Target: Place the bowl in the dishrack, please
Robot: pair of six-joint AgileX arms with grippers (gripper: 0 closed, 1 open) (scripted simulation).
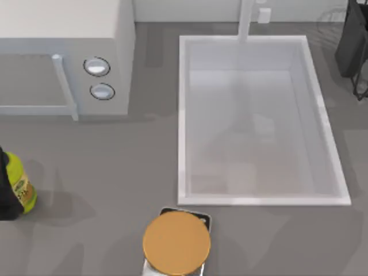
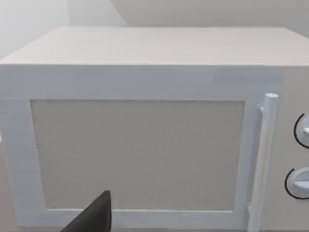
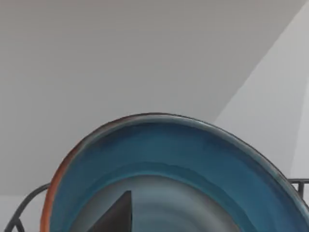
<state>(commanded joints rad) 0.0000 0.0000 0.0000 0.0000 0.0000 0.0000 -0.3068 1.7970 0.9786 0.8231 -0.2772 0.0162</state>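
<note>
The bowl (image 3: pixel 159 159) filled the lower half of the right wrist view, teal with a reddish rim, thin dishrack (image 3: pixel 24 205) wires showing beside it. One dark finger (image 3: pixel 116 217) showed against the bowl; its grip couldn't be judged.

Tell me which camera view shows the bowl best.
The right wrist view: the teal-blue bowl with its reddish-brown rim looms close, thin dark wires of the dishrack curving beside it. The top view has the dishrack at the table's far right edge; the left wrist view faces a white microwave.
</note>
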